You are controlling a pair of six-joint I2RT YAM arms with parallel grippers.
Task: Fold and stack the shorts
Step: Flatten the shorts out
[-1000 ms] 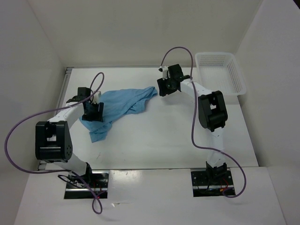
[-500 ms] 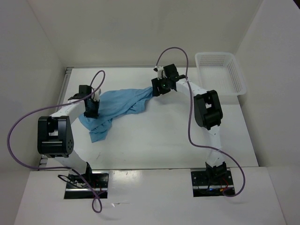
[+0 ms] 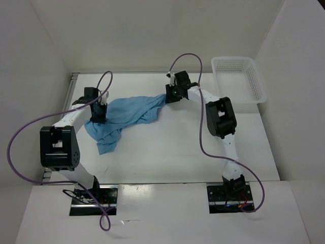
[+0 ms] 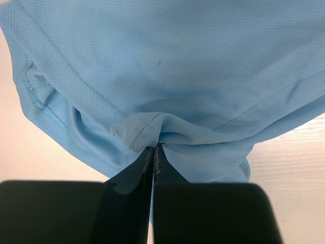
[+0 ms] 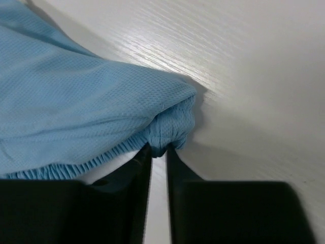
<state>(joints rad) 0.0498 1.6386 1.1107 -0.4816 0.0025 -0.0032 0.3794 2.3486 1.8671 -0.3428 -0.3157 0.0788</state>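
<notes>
The light blue shorts [image 3: 127, 116] lie crumpled on the white table, stretched from back right to front left. My left gripper [image 3: 97, 115] sits at their left edge, shut on a pinched fold of the fabric [image 4: 152, 133]; its tips [image 4: 154, 148] meet with cloth between them. At the right end my right gripper [image 3: 170, 96] is closing on the bunched waistband corner [image 5: 170, 133], the cloth between its tips [image 5: 159, 150]. The gathered elastic waistband [image 5: 66, 170] runs along the left in the right wrist view.
A white lattice basket [image 3: 238, 79] stands at the back right of the table [image 3: 177, 147]. White walls close in the table on three sides. Purple cables loop over both arms.
Both grippers moved onto the shorts: the left shut on the left edge, the right is still closing on the waistband corner after sliding left. The cloth bunched slightly.
</notes>
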